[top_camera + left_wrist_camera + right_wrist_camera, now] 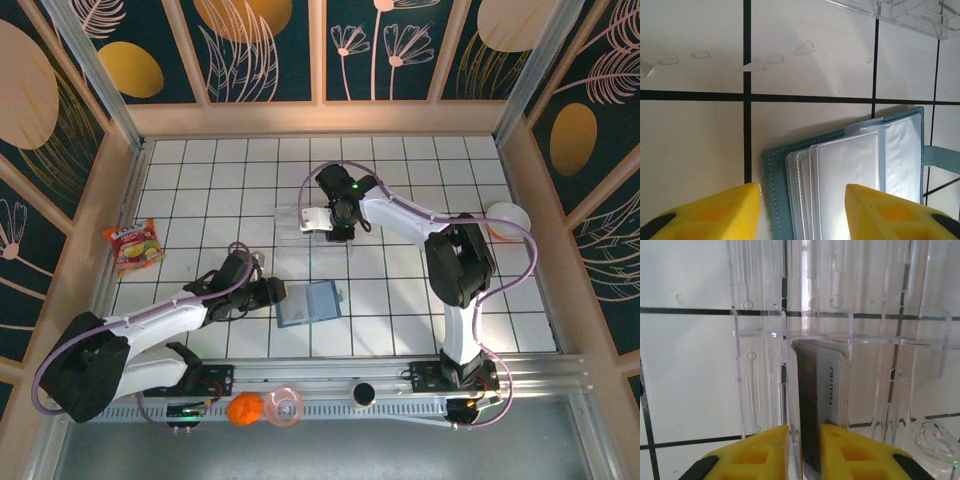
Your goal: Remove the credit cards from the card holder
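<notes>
The card holder [308, 303] lies open on the tiles near the middle, teal with clear sleeves [840, 175] fanned out. My left gripper [272, 295] is at its left edge, open, its yellow fingers [740, 210] standing either side of the sleeves [802, 200]. My right gripper [330, 222] is over the clear tray [290, 215]. In the right wrist view several credit cards [827, 385] stand on edge in a tray slot [760, 330]. The right gripper [805, 440] has its jaws slightly apart around a tray wall and the nearest card's edge.
A snack packet [135, 245] lies by the left wall and a white bowl [507, 220] by the right wall. An orange object [243, 408] and a pinkish clear one [283, 405] sit on the front rail. The tray's corner [905, 12] lies just beyond the wallet.
</notes>
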Robot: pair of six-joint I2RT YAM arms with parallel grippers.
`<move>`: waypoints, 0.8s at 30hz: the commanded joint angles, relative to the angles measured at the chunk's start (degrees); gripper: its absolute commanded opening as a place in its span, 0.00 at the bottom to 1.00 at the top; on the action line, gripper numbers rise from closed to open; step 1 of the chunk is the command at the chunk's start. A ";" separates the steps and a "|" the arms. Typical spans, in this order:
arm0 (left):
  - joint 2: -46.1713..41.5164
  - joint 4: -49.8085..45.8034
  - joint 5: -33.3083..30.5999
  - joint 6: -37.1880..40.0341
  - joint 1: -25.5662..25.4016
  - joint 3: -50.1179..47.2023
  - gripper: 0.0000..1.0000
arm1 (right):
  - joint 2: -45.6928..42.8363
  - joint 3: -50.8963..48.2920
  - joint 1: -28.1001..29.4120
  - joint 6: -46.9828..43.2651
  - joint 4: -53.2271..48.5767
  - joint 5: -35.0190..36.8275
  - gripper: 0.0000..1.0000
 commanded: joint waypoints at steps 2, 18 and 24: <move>-1.09 0.78 0.99 0.28 0.41 0.14 0.48 | -1.34 2.62 -0.29 2.61 1.56 -3.50 0.26; -7.01 5.69 -0.78 -3.48 0.44 -2.57 0.61 | -16.51 -5.80 -0.13 42.88 28.00 -9.52 0.28; -10.60 5.92 -2.16 -4.24 0.47 -4.23 0.70 | -21.90 -15.30 1.14 66.85 29.46 -5.20 0.13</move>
